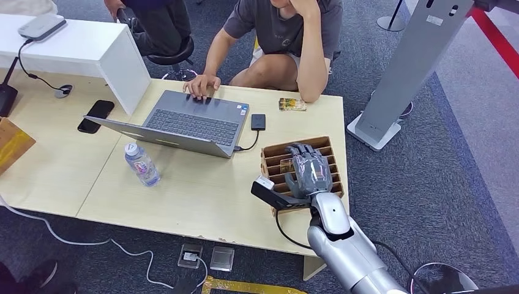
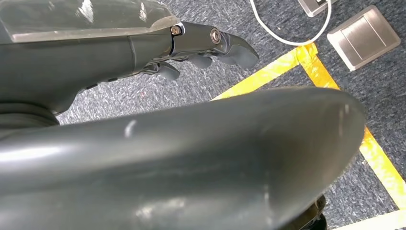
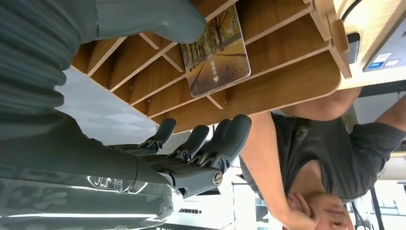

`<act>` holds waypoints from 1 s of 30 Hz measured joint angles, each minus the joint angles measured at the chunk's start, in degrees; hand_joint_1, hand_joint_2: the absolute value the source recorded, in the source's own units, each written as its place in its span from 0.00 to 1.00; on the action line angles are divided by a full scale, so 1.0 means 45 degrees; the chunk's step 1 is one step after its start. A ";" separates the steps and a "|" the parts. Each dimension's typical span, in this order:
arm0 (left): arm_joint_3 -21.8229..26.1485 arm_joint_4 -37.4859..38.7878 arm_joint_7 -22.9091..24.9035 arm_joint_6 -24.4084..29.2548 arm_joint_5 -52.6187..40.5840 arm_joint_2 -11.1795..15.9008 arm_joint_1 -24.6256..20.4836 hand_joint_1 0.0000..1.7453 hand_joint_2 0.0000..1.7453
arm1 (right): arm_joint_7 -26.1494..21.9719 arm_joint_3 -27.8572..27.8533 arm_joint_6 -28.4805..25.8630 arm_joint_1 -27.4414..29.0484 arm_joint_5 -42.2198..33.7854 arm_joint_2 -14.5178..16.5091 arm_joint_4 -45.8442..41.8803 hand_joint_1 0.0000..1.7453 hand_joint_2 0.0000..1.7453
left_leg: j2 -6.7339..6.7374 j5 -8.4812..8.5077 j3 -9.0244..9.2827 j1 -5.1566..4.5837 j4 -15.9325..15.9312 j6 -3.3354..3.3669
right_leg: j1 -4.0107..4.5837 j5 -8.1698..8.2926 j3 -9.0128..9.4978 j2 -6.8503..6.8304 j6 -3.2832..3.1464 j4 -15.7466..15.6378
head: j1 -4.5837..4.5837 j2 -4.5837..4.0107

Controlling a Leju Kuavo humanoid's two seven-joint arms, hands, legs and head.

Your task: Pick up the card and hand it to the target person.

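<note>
On the far left of the table [image 1: 55,165] lies a black phone [image 1: 95,116], then a water bottle [image 1: 142,164] just in front of the open laptop [image 1: 190,122], where a seated person [image 1: 287,37] rests one hand on the touchpad area. Past the laptop, near that person's elbow, a second card [image 1: 292,105] lies flat on the tabletop.

Further right stands the wooden slotted rack [image 1: 272,156], and the right hand [image 1: 311,171] hangs over it, fingers spread and extended, thumb [image 3: 158,19] by the top edge of the card [image 3: 218,52], which stands in one of the slots with its autumn-tree picture showing. Nothing is gripped yet; whether the thumb actually touches the card I cannot tell.

The left hand [image 2: 210,48] hangs low over the carpet, fingers loosely curled around nothing.

To my eye the risk lies in the pinch: the card is thin and sits between close dividers, so fingers closing off-centre could catch a wooden wall, push the card deeper, or drag the light rack toward the table's edge. A shallow hold on the top edge could also let it slip on the way to the person
</note>
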 joint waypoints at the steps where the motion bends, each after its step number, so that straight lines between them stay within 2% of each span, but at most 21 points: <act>1: 0.0004 0.0000 0.0012 -0.0001 0.0000 0.0000 0.0000 0.00 0.00 | 0.0027 0.0009 0.0022 0.0000 0.0016 0.0001 0.0010 0.40 1.00 | 0.0000 0.0000 0.0000 0.0000 0.0000 0.0000 | 0.0000 0.0000 0.0000 0.0000 0.0000 0.0000 | 0.0000 0.0000; 8: 0.0012 0.0000 0.0007 0.0000 0.0000 0.0000 0.0000 0.00 0.00 | 0.0163 0.0062 0.0154 0.0001 0.0034 0.0001 0.0033 0.49 1.00 | 0.0000 0.0000 0.0002 0.0000 0.0000 0.0000 | 0.0000 0.0000 0.0000 0.0000 0.0000 0.0000 | -0.0004 0.0000; 12: 0.0012 0.0000 -0.0032 0.0000 -0.0008 0.0000 0.0001 0.00 0.00 | 0.0273 0.0092 0.0208 0.0000 0.0041 0.0001 0.0029 0.65 1.00 | 0.0000 0.0000 0.0004 0.0000 0.0000 0.0000 | 0.0000 0.0000 0.0000 0.0000 0.0000 0.0000 | -0.0004 0.0000; 13: 0.0012 0.0000 -0.0036 0.0000 -0.0019 0.0000 0.0000 0.00 0.00 | 0.0307 0.0095 0.0220 -0.0004 0.0051 0.0001 0.0024 0.65 1.00 | 0.0001 0.0000 0.0006 0.0000 0.0000 0.0000 | 0.0000 0.0000 0.0001 0.0000 0.0000 0.0000 | -0.0004 0.0000; 20: 0.0012 0.0000 -0.0066 -0.0001 -0.0063 0.0000 0.0006 0.00 0.00 | 0.0459 0.0112 0.0395 0.0034 0.0180 -0.0024 -0.0027 0.67 1.00 | 0.0001 0.0000 0.0012 0.0000 0.0000 0.0000 | 0.0000 0.0000 0.0007 0.0001 0.0000 -0.0001 | -0.0004 0.0000; 30: 0.0011 0.0000 -0.0073 -0.0002 -0.0068 0.0000 0.0016 0.00 0.00 | 0.0510 0.0136 0.0435 0.0059 0.0206 -0.0061 -0.0036 0.57 1.00 | 0.0002 0.0000 0.0012 0.0000 0.0000 0.0000 | 0.0000 0.0000 0.0006 0.0003 0.0000 -0.0001 | -0.0006 0.0000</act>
